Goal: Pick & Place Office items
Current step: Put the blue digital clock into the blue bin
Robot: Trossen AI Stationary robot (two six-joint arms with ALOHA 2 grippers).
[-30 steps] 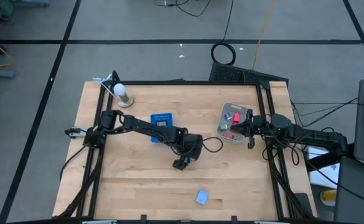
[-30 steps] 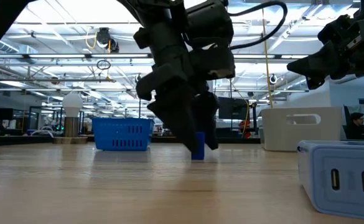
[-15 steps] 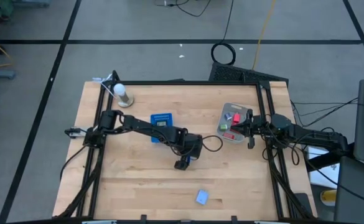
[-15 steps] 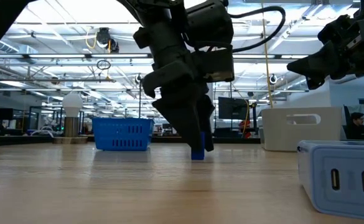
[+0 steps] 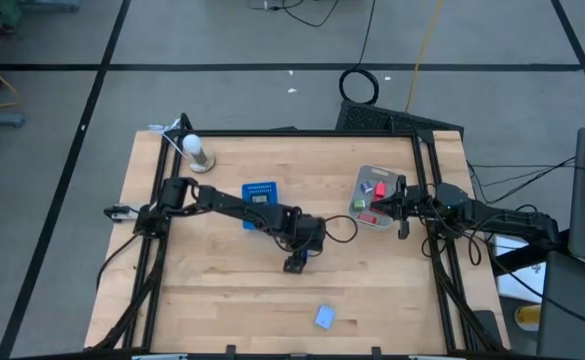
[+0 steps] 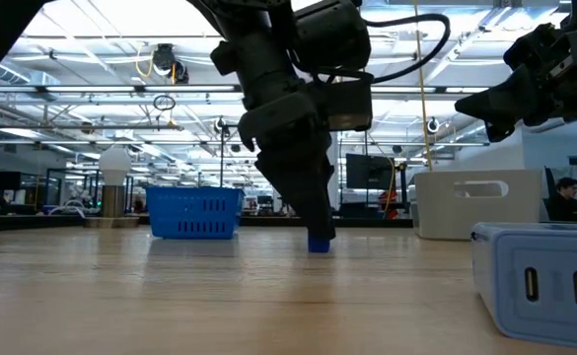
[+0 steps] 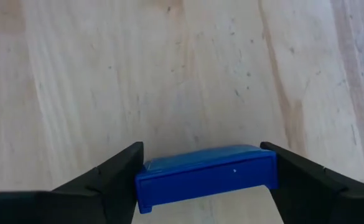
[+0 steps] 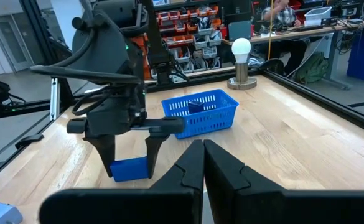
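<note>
A small blue office item [image 7: 206, 174] stands on its long narrow edge on the wooden table near its middle, between the fingers of my left gripper [image 5: 294, 265], which points steeply down at it. From across the table the right wrist view shows the same blue item [image 8: 129, 169] and the left gripper's fingers at either end. My right gripper [image 5: 402, 208] is shut and waits level at the table's right side, with its fingers over the grey bin [image 5: 357, 205]. A light blue item [image 5: 324, 317] lies near the front edge. My left gripper has the blue item between its two fingers, one finger against each short end [image 7: 141, 183]. The fingers come from above, slanting down, with the item's length spanning the gap. Its long narrow edge rests on the table.
A blue tray [image 5: 260, 192] stands behind the left gripper at the middle left. The grey bin holds red and green pieces. A bulb-shaped lamp [image 5: 197, 150] stands at the far left corner. In the low view, the light blue item [image 6: 540, 286] lies close by.
My left gripper has rolled about its own axis without leaving its place, and its fingers have closed in onto the blue item's ends. The item stays on the table and has shifted slightly.
</note>
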